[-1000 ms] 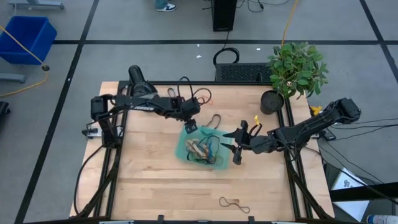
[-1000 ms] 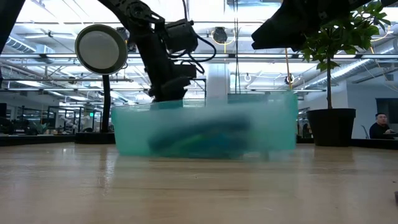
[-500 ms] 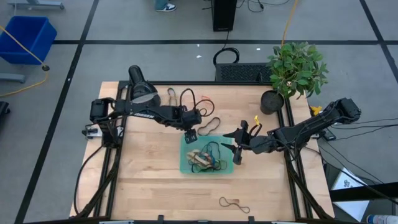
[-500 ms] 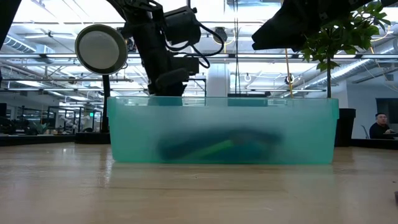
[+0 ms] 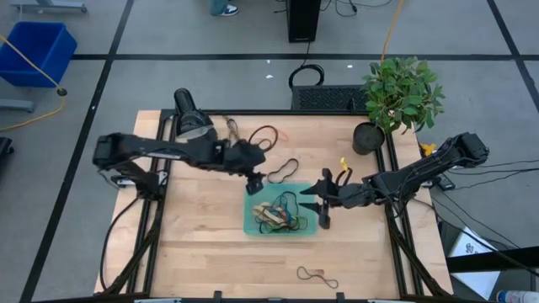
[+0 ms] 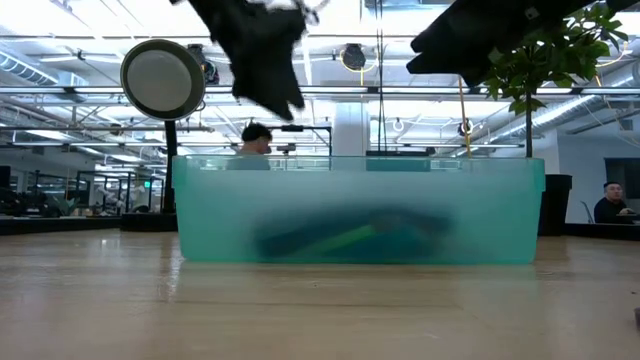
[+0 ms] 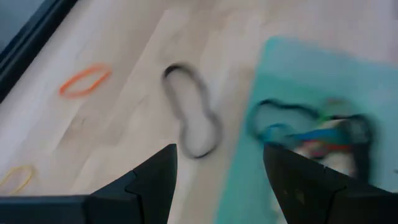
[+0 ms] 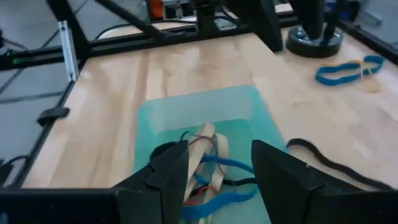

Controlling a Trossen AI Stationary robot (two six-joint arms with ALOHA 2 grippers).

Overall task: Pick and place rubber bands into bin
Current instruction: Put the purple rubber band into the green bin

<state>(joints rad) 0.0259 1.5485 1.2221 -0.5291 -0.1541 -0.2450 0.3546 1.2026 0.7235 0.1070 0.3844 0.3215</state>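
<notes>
The teal bin (image 5: 249,220) rests flat on the table's middle and holds several rubber bands (image 5: 278,213), which also show in the right wrist view (image 8: 208,163). Loose bands lie on the wood: a black one (image 5: 282,168) (image 7: 193,118), an orange one (image 7: 84,79), a yellow one (image 5: 344,164), a blue one (image 8: 345,71) and a brown one (image 5: 316,274) near the front edge. My left gripper (image 5: 255,178) (image 7: 219,152) is open and empty above the bin's far left corner. My right gripper (image 5: 324,210) (image 8: 219,149) is open and empty at the bin's right end.
A potted plant (image 5: 400,93) stands at the table's far right corner. A round lamp (image 5: 192,126) stands at the far left. A black frame (image 5: 156,236) runs along the table's edges. People show in the room beyond the table (image 6: 610,200).
The bin, tilted and skewed a second ago, has turned square and settled flat on the table. My left gripper has risen clear of the bin's far left rim and its arm has swung out toward the table's left edge.
</notes>
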